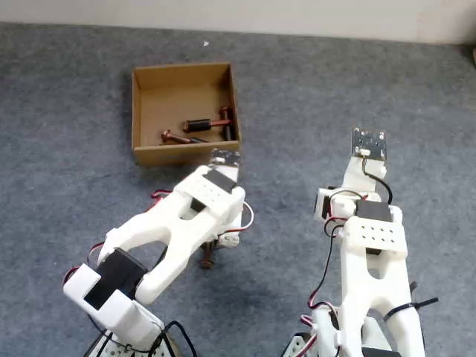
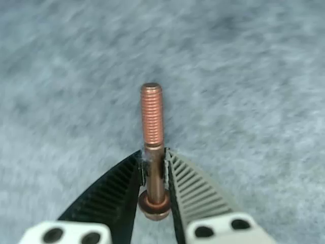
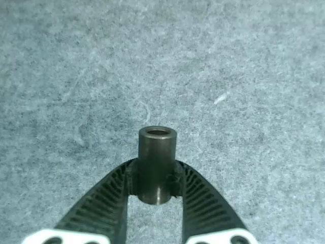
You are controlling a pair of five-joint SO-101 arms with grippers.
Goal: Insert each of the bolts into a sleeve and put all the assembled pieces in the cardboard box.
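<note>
Grey carpet (image 1: 67, 134) below a pale wall strip (image 1: 297, 15)

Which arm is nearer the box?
Left. The left arm, jaws shut on a bolt, ends right at the near wall of the box; the right arm, holding a sleeve, stands well off to its side.

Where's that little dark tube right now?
In the right wrist view, the sleeve is clamped in the right claw over grey carpet, to the right of the cardboard box.

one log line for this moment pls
left gripper: shut on bolt | right gripper: shut on sleeve | cardboard box: assembled pieces inside | bolt and sleeve not yet joined
</note>
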